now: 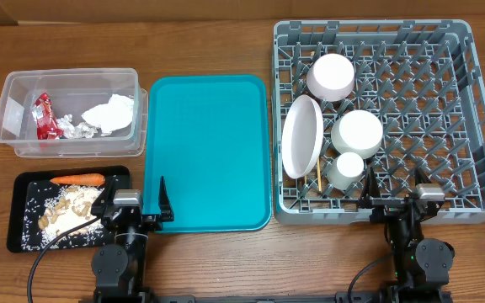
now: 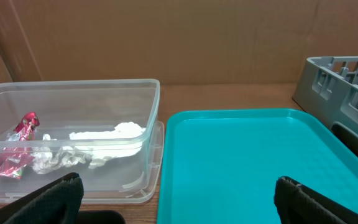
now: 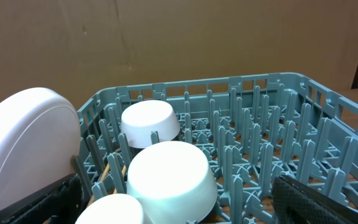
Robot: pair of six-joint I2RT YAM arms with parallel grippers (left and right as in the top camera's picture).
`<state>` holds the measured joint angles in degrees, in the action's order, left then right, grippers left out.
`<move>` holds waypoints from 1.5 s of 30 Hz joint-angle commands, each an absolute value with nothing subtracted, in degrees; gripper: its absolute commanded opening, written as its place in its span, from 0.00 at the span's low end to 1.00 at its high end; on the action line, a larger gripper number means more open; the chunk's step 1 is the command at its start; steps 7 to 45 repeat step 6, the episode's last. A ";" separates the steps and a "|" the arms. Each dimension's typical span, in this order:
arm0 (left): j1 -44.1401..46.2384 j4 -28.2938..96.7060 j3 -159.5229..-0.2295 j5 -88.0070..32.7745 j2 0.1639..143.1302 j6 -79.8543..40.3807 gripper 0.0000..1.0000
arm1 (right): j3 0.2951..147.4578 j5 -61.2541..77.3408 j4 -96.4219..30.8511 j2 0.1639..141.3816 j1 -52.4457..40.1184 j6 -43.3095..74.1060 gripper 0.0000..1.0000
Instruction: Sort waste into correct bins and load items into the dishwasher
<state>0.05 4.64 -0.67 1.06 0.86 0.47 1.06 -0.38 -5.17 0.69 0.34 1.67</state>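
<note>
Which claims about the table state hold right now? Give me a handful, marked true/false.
1. The teal tray has nothing on it. True.
2. The carrot lies in the clear tub. False: it lies in the black tray, beside the rice-like scraps.
3. The plate stands on edge in the dish rack. True.
4. The red wrapper sits on the black tray. False: it is in the clear tub.
5. Both grippers are shut on something. False: the left gripper and the right gripper are open and hold nothing.
</note>
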 commanded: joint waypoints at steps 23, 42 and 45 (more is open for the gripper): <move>0.51 4.34 -0.30 0.97 0.25 1.74 1.00 | 0.45 -0.30 -4.80 0.16 0.08 1.45 1.00; 0.51 4.34 -0.30 0.97 0.25 1.74 1.00 | 0.45 -0.30 -4.80 0.16 0.08 1.45 1.00; 0.51 4.34 -0.30 0.97 0.25 1.74 1.00 | 0.45 -0.30 -4.80 0.16 0.08 1.45 1.00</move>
